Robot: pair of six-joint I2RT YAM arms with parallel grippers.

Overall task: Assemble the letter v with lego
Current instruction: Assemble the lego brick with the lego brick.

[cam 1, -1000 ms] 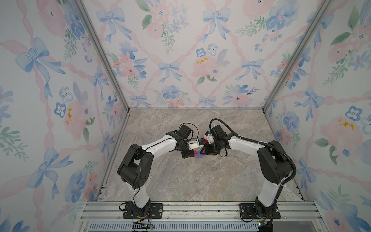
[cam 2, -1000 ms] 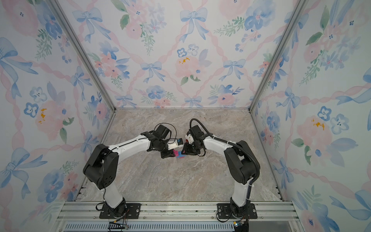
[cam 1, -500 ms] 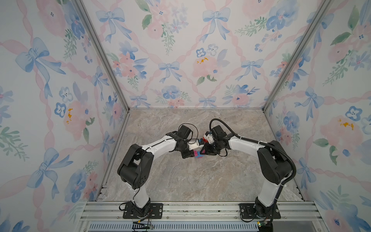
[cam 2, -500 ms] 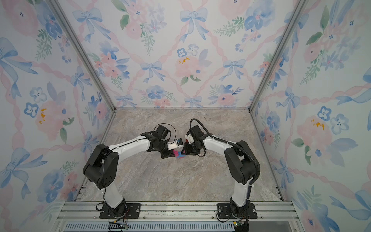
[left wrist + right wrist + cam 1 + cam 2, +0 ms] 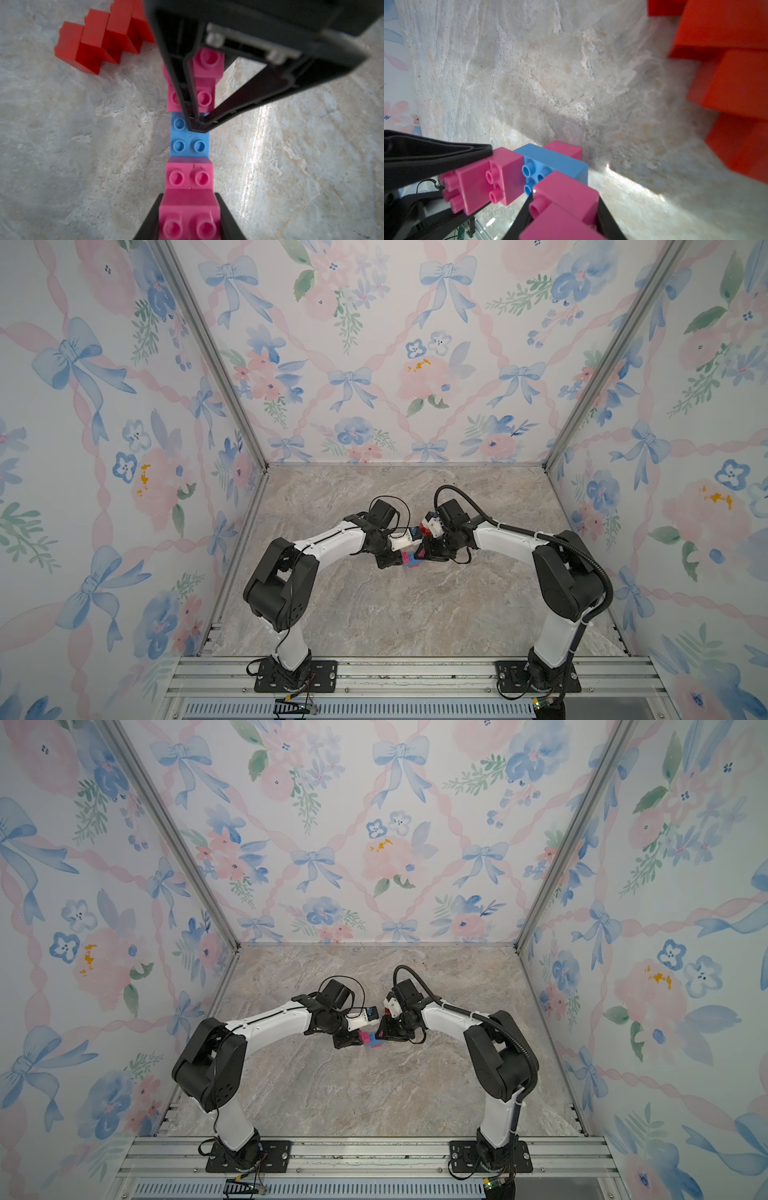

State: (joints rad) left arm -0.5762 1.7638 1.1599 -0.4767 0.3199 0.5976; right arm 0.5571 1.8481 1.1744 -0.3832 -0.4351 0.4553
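left arm: white-and-black robot arm [image 5: 332,537] reaches in to bench centre.
left fingers [image 5: 153,212]: nearly closed, clamped on both sides of the end pink studded plastic brick [image 5: 188,207]; studs face the wrist camera.
lego chain [image 5: 411,562]: one straight run at bench centre, seen in both top views [image 5: 371,1040]. Pink bricks stepped at each end, a longer blue studded plastic brick [image 5: 189,141] in the middle.
chain height: low at the grey marble-pattern bench [image 5: 374,614]; whether it touches, cannot tell.
red lego: stair-stepped stack of red plastic bricks [image 5: 93,39] lies on the bench just beside the chain, toward the back wall. No studs visible, and one end is hidden behind the right fingers' housing.
right fingers [image 5: 522,218]: nearly closed, clamped on the far-end pink bricks [image 5: 204,83]. In the left wrist view their tips reach the blue brick's edge.
right arm: second white-and-black arm [image 5: 507,535] mirrors the left, with the two sets of fingers facing across the chain.
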